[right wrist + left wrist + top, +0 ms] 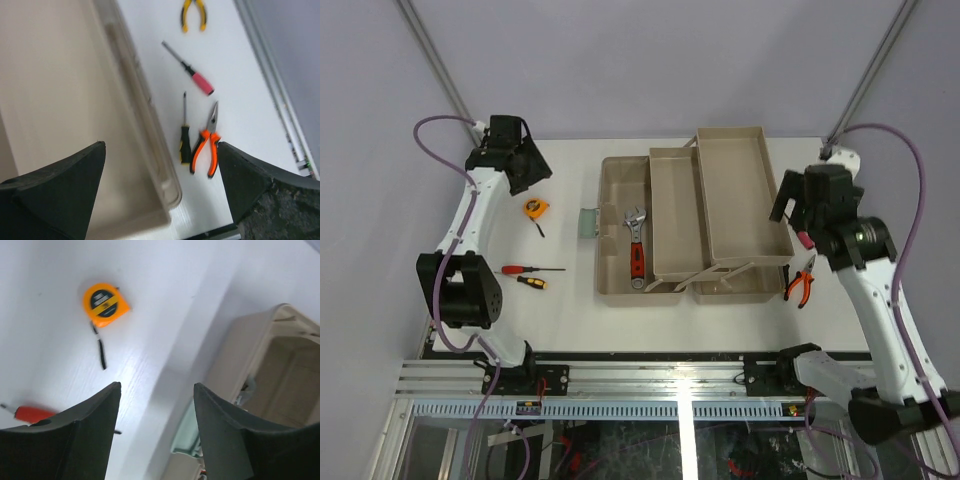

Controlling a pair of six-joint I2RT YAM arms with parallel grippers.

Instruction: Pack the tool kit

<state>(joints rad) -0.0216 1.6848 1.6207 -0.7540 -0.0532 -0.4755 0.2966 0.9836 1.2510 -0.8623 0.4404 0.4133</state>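
The left gripper point(156, 386), partly spread and empty, hovers at the table's far left; one finger hides most of a red screwdriver point(30, 413). The right gripper point(161, 147), spread wide and empty, hangs over the right edge of the toolbox point(616, 180), which lies open mid-table, its fold-out trays point(740, 190) covering much of the base. A wrench point(636, 245) lies inside. The right wrist view is blurred, and its top edge cuts off yellow pliers point(192, 15). The tabletop point(560, 320) is white, the walls point(640, 60) plain grey.
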